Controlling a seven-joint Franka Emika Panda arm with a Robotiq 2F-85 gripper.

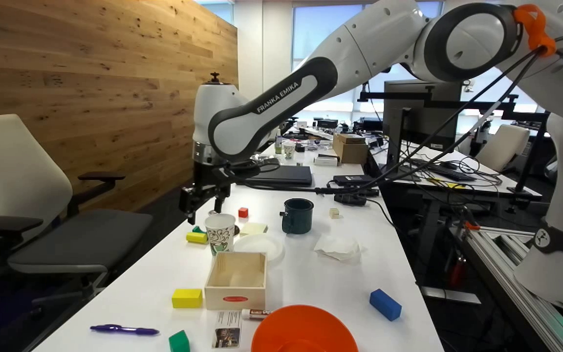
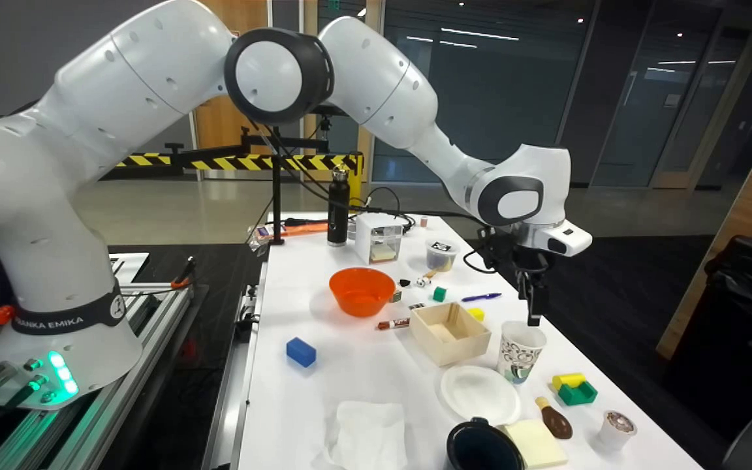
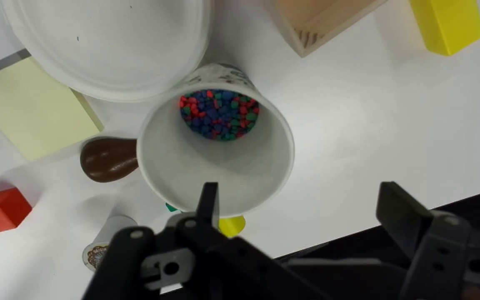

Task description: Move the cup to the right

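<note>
The whitish cup [image 1: 220, 233] with dark leafy print stands upright on the white table, beside a white plate. It also shows in an exterior view [image 2: 521, 349]. In the wrist view the cup [image 3: 231, 166] is seen from above, with small red, blue and green bits at its bottom. My gripper [image 3: 300, 187] is open and empty, higher than the cup and off to one side. One finger overlaps the cup's rim in the wrist view; the other appears near the table edge. The gripper also shows in both exterior views [image 1: 204, 208] [image 2: 532, 303].
The white plate [image 2: 480, 395] and wooden box [image 2: 451, 333] stand close to the cup. Nearby are a dark mug [image 1: 297, 216], yellow sticky notes [image 2: 534, 444], a brown spoon-like toy [image 2: 553, 419] and yellow and green blocks [image 2: 577, 391]. An orange bowl [image 2: 361, 292] stands farther off.
</note>
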